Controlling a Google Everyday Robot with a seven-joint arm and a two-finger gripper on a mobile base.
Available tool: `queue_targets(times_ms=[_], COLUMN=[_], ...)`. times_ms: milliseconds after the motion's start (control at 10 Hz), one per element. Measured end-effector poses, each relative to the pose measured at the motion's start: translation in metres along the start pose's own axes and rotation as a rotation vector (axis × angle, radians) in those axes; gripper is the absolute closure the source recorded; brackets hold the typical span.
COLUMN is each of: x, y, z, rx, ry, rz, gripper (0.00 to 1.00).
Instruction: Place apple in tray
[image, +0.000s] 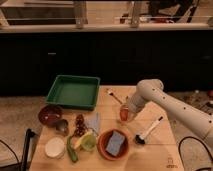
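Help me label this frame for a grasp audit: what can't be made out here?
Camera view:
- Gripper, low over the wooden table right of the green plastic rectangular tray: whether it holds the small red-orange apple is masked by the wrist of the white arm.
- Apple: only part shows behind the gripper.
- Arm: cut off by the right edge.
- Blue slab in the round orange bowl: too blurred to identify.

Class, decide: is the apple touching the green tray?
Apart. The camera view shows bare table between the apple, at the gripper right of centre, and the tray.
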Motion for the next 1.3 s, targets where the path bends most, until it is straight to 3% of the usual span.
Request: queue_targets(times_ms=[600,1300], x=[-0.022,-0.049], y=[-0.033,-0.067], z=[-0.033,-0.045], rx=[-0.010,-0.017], ry=[0.031,0.039], rz=[-0.036,-0.103], gripper=[1.00,1.00])
